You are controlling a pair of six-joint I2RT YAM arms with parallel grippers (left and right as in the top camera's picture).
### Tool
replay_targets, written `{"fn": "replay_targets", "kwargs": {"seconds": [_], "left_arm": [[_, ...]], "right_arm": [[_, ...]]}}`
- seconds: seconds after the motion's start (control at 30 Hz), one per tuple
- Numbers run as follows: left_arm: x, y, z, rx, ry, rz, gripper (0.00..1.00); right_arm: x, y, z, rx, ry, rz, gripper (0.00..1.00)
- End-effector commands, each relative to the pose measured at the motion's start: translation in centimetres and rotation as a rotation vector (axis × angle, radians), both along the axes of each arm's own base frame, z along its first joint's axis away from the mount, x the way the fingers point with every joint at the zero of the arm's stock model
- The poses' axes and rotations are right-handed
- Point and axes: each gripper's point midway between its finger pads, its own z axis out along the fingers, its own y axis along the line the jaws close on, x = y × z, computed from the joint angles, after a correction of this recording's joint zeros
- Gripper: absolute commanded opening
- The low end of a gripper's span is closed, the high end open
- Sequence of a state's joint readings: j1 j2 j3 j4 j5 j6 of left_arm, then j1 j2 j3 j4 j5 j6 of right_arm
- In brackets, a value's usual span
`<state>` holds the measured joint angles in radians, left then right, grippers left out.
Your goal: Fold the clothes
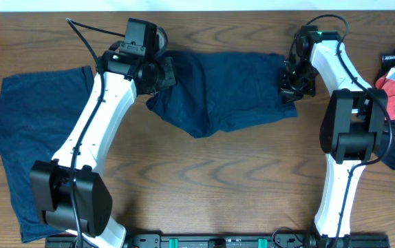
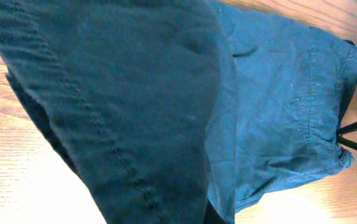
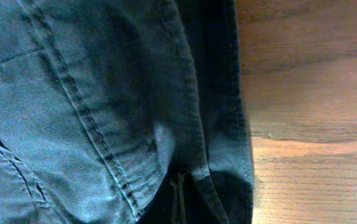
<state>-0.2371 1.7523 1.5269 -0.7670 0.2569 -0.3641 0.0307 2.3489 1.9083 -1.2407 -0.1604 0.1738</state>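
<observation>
Fingers of left gripper (image 1: pixel 162 74) and right gripper (image 1: pixel 295 86) meet left and right edges of the garment (image 1: pixel 225 93), grip hidden under cloth; bare table (image 1: pixel 218 172) lies nearer.

The brown wood-grain table (image 1: pixel 218 172) has a white strip (image 1: pixel 252 5) along its far edge and a black rail (image 1: pixel 218 241) along its near edge.

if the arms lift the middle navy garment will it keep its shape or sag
Probably floppy: the middle garment lies wrinkled and bunches near the left gripper, so it would likely sag between grips. Its stitched hems look thicker, perhaps firmer to pinch.
</observation>
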Motion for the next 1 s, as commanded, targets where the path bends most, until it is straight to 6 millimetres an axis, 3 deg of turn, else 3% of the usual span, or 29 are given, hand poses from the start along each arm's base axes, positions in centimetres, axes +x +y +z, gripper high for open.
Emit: {"fn": "replay_targets", "kwargs": {"seconds": [0.0, 0.17, 0.6, 0.77, 0.97], "left_arm": [[0.3, -0.2, 1.3, 0.018, -0.04, -0.007, 0.06], [-0.6, -2.9, 1.5, 0.015, -0.048, -0.072, 0.06], [-1.7, -13.2, 3.6, 0.014, -0.248, -0.273, 0.06], [-1.6, -17.0, 2.3, -0.012, -0.283, -0.332, 0.06], [-1.6, -21.2, -0.9, -0.041, -0.283, -0.38, 0.06]], "right_arm": [[-0.1, 0.5, -0.2, 0.006, 0.005, 0.024, 0.01], [-0.3, 0.5, -0.2, 0.006, 0.013, 0.028, 0.01], [-0.5, 0.5, -0.2, 0.007, 0.024, 0.034, 0.01], [-0.6, 0.5, -0.2, 0.007, 0.024, 0.035, 0.01], [-0.6, 0.5, -0.2, 0.007, 0.027, 0.035, 0.01]]}}
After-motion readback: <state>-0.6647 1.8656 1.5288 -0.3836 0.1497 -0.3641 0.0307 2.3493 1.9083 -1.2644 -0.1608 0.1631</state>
